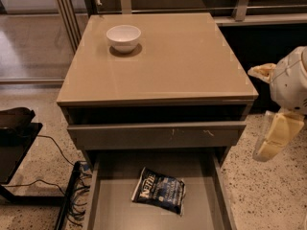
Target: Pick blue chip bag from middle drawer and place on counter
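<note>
The gripper point(280, 110) hangs right of the counter point(192, 61), beside its front corner, with the white wrist point(293, 78) uppermost.

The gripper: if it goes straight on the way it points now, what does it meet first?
Probably the speckled floor. The gripper hangs right of the middle drawer, pointing down, and nothing shows below it, though depth is unclear.
</note>
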Robot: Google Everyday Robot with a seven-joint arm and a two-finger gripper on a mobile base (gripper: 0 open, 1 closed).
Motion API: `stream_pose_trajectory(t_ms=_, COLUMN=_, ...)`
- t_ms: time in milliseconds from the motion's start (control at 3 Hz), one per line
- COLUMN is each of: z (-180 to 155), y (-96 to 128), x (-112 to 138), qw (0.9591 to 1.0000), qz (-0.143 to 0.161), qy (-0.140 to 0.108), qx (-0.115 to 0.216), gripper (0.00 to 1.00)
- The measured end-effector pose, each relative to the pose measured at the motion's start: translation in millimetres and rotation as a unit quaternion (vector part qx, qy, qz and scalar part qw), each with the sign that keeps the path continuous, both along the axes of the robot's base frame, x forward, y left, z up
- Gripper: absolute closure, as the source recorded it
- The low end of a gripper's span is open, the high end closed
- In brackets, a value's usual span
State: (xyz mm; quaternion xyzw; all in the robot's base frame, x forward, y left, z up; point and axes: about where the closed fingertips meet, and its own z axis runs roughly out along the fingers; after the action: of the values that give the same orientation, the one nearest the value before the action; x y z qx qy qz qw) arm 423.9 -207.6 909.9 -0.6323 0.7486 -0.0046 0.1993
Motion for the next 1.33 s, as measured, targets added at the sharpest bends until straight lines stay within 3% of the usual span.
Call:
stream_pose_trajectory(t_ms=333, z=-55.3, y=3.2, x=-0.5, qw=0.9993, qz=0.004, qy=0.014, qx=0.034, gripper=0.00)
stream_pose_trajectory(t_ms=667, z=-55.2, y=3.3, x=-0.5, qw=0.9993, qz=0.004, qy=0.014, qx=0.034, gripper=0.00)
stream_pose_trajectory(t_ms=1000, z=-87.1, y=17.3, x=3.2, qw=0.9987, qz=0.015, qy=0.024, qx=0.042, gripper=0.00)
stream_pose_trajectory(t_ms=1333, z=-143.8, y=32.9, x=9.9, qw=0.9964, qz=0.027, qy=0.032, qx=0.074, gripper=0.00)
